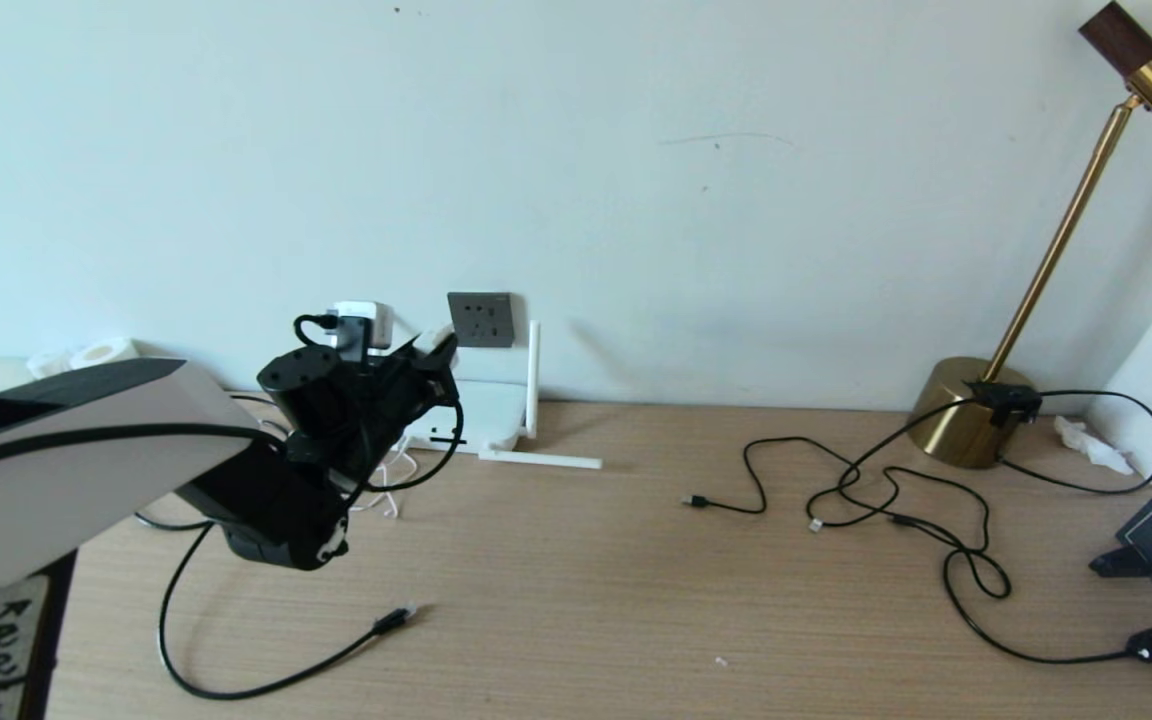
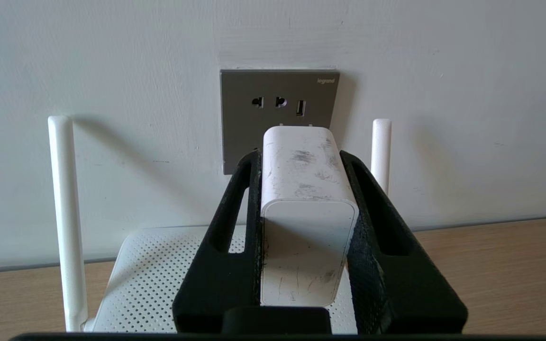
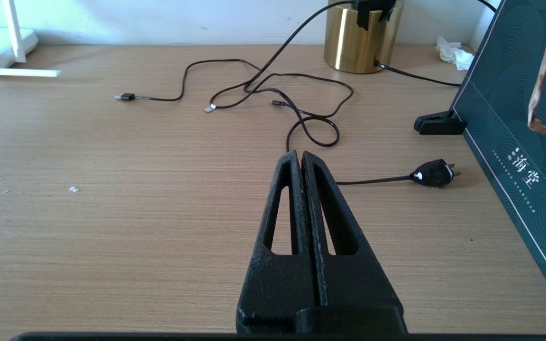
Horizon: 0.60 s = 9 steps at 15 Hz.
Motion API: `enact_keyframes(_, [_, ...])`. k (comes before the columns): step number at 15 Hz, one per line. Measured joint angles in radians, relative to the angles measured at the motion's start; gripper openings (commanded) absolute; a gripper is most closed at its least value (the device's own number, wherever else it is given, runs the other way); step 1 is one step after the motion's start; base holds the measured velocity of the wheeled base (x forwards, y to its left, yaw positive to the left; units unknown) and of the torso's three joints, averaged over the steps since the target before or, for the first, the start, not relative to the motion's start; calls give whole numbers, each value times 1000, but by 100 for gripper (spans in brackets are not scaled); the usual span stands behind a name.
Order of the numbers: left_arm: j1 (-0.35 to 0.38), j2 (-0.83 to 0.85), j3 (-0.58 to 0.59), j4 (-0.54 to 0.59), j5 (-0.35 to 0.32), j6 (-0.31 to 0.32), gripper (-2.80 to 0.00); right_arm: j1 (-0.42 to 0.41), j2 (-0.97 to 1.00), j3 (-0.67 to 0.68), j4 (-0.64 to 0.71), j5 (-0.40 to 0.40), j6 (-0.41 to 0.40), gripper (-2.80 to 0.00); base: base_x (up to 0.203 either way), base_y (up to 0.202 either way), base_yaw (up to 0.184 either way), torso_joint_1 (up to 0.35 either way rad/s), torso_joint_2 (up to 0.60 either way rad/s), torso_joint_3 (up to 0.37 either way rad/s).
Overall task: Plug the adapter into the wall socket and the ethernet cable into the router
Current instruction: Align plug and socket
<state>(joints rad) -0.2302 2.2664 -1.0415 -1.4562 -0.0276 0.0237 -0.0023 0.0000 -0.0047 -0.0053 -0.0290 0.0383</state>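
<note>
Left gripper (image 2: 301,166): jaws clamped on the adapter's (image 2: 307,213) two flat sides, above the router (image 2: 145,284).
Adapter: prongs just before the wall socket (image 2: 277,102) (lower half), contact unclear.
Right gripper (image 3: 301,158): jaws pressed together, empty, over bare bench (image 3: 112,213).
Ethernet cable (image 1: 391,620): plug on open bench, well apart from the router.

White adapter (image 2: 307,199), grey wall socket (image 2: 240,118), perforated white router (image 2: 150,279).

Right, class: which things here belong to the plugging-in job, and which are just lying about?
Job: adapter clamped in left gripper; wall socket; router; ethernet cable.
Lying about: brass lamp; thin black cables; crumpled tissue; dark green box.
</note>
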Motion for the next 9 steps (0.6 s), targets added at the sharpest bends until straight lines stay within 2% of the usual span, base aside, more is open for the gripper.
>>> enact_keyframes(5, [0,18,-2,-3,14,-2,-280,0,0,0,0,0,0,-280,0,0,0,0,0,0])
enact_keyframes(9, [4,66,-52,-43,19,-13,-280,0,0,0,0,0,0,-280,0,0,0,0,0,0])
